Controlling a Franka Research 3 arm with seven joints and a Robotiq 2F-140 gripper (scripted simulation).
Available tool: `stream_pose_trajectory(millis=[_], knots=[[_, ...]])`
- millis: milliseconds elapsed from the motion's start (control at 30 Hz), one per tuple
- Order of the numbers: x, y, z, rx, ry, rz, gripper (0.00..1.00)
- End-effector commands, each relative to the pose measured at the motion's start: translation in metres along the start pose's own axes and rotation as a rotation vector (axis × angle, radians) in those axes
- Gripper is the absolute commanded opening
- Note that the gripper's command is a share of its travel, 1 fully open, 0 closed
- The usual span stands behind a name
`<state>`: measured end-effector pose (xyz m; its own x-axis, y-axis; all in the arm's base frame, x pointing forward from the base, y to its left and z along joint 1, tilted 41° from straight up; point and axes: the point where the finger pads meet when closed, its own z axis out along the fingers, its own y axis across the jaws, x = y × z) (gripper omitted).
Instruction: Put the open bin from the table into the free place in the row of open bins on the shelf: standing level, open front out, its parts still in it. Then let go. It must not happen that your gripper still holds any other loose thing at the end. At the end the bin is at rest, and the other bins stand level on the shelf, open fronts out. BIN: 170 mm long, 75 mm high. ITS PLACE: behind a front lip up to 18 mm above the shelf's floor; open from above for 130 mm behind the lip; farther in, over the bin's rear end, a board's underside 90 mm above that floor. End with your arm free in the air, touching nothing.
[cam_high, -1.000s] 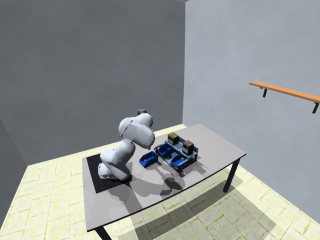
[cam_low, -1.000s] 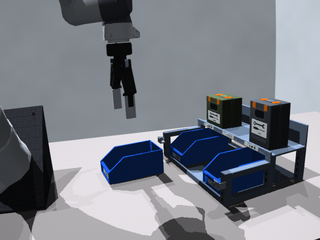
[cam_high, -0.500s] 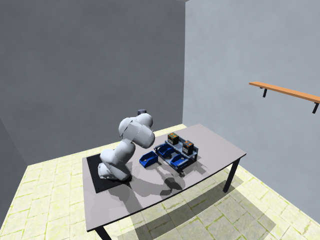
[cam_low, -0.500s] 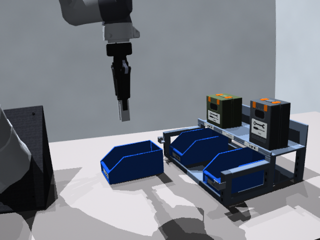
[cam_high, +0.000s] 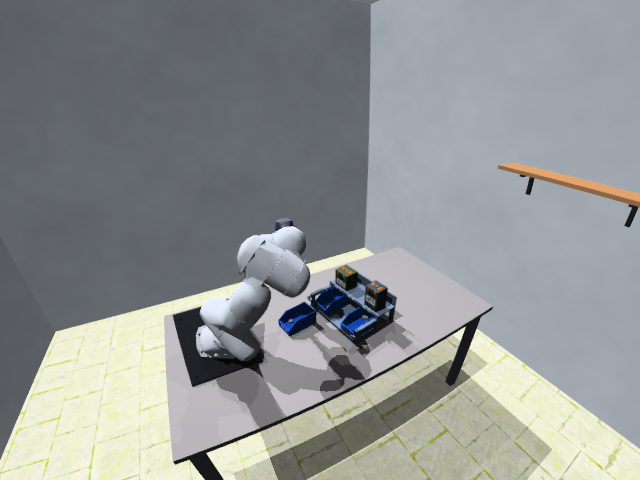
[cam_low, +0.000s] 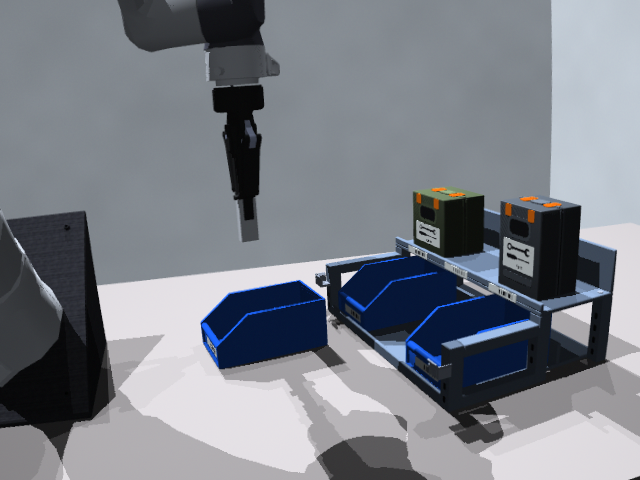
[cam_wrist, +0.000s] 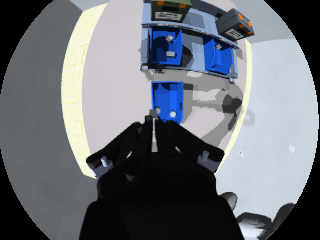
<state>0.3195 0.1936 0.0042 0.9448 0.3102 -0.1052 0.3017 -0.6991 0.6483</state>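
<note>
A blue open bin (cam_low: 266, 324) stands on the table left of the grey shelf rack (cam_low: 465, 320); it also shows in the top view (cam_high: 297, 318) and in the wrist view (cam_wrist: 167, 102). Two blue bins sit in the rack's lower row, one at the far side (cam_low: 398, 297) and one at the near side (cam_low: 473, 338), with a free place between them (cam_low: 395, 341). My gripper (cam_low: 248, 229) hangs well above the table bin, fingers shut on nothing. In the wrist view the shut fingertips (cam_wrist: 155, 135) point towards the bin.
Two tool cases, green (cam_low: 447, 221) and dark grey (cam_low: 537, 246), stand on the rack's upper board. The arm's black base plate (cam_low: 51, 315) is at the left. An orange wall shelf (cam_high: 568, 183) hangs far to the right.
</note>
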Motion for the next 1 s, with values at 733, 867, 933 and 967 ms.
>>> stream_pose_trajectory(millis=[733, 867, 933, 967], knots=[[-0.0005, -0.0004, -0.0003, 0.003, -0.001, -0.006, 0.15], [-0.0005, -0.0004, -0.0003, 0.003, -0.001, -0.006, 0.15], [-0.0005, -0.0004, -0.0003, 0.003, -0.001, -0.006, 0.15], [-0.0005, -0.0004, -0.0003, 0.003, -0.001, -0.006, 0.15]])
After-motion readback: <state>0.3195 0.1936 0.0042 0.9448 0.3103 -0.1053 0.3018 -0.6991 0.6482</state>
